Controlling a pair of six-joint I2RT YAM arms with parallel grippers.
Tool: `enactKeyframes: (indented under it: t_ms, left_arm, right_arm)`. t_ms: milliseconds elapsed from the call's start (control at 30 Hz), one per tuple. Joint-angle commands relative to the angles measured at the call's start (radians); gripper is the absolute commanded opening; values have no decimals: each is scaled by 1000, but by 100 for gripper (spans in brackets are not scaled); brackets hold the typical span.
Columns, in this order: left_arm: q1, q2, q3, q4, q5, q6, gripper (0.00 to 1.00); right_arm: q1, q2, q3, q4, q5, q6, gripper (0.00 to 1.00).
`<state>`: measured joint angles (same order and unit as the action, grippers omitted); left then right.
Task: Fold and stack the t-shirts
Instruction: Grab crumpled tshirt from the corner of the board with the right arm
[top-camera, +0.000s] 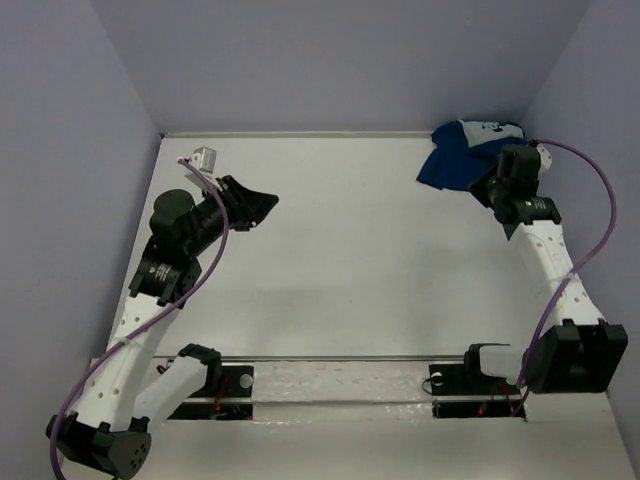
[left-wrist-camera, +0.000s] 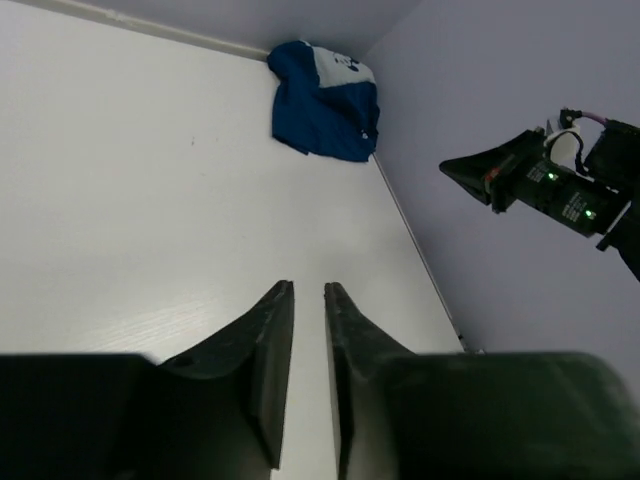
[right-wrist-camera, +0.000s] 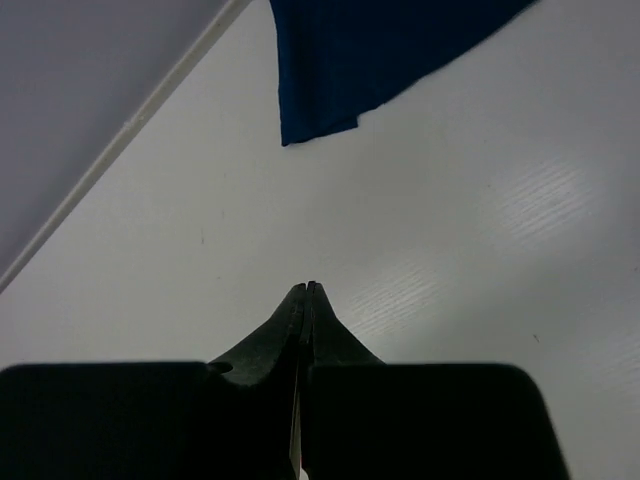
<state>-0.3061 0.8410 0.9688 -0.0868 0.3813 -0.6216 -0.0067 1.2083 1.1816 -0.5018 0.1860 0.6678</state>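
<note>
The dark royal-blue t-shirt (top-camera: 462, 155) lies crumpled in the far right corner of the white table (top-camera: 360, 260), its white chest print facing up. It also shows in the left wrist view (left-wrist-camera: 325, 100) and, as a blue edge, at the top of the right wrist view (right-wrist-camera: 370, 50). My right gripper (top-camera: 484, 188) hangs just beside the shirt's near edge, shut and empty (right-wrist-camera: 307, 288). My left gripper (top-camera: 262, 205) is at the far left, well away from the shirt, its jaws a narrow gap apart and empty (left-wrist-camera: 308, 290).
Pale purple walls close the table at the back (top-camera: 340, 60), left and right. The right arm (left-wrist-camera: 560, 185) shows against the right wall in the left wrist view. A metal rail (top-camera: 340, 360) with the arm bases runs along the near edge.
</note>
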Motion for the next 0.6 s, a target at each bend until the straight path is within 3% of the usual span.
enactKeyframes:
  t_ms: [0, 33, 100, 133, 167, 367, 567]
  left_arm:
    - [-19, -11, -21, 30, -4, 16, 8]
    - [-19, -10, -22, 29, -2, 17, 0]
    - [-19, -6, -27, 21, 2, 16, 0]
    - [-28, -5, -28, 15, 2, 16, 0]
    - [-28, -3, -30, -2, 1, 17, 0]
    - [-28, -8, -53, -63, -22, 22, 33]
    - [-28, 4, -62, -83, -36, 23, 36]
  right_arm:
    - [-27, 156, 1, 150, 81, 99, 3]
    - [-27, 190, 6, 158, 95, 110, 14]
    - [-36, 259, 10, 199, 113, 140, 33]
    - [-61, 325, 13, 210, 115, 159, 50]
    - [-71, 356, 13, 239, 109, 209, 55]
    - [-91, 621, 100, 345, 32, 372, 58]
    - [-91, 747, 139, 385, 30, 499, 54]
